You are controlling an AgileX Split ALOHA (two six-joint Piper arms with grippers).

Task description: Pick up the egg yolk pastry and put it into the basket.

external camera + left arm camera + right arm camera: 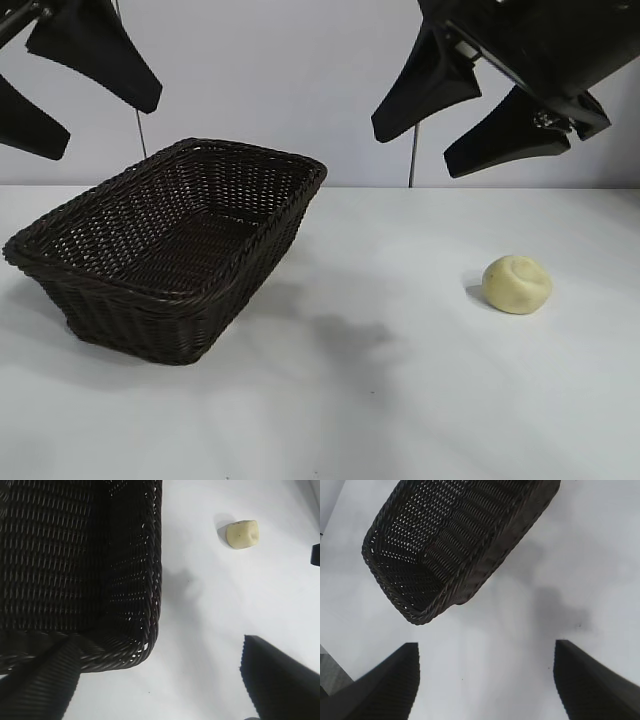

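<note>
The egg yolk pastry (pixel 517 285) is a small pale yellow ball lying on the white table at the right. It also shows in the left wrist view as the pastry (pixel 242 534), well clear of the basket. The dark brown wicker basket (pixel 165 245) stands at the left, empty; its rim (pixel 155 580) fills the left wrist view and its side (pixel 485 565) shows in the right wrist view. My right gripper (pixel 415 150) hangs open high above the table, up and left of the pastry. My left gripper (pixel 100 130) hangs open above the basket's left end. Neither holds anything.
The white tabletop (pixel 380 400) spreads in front of and between the basket and the pastry. A plain pale wall (pixel 300 80) stands behind the table. A thin vertical rod (pixel 412 160) rises at the table's back edge.
</note>
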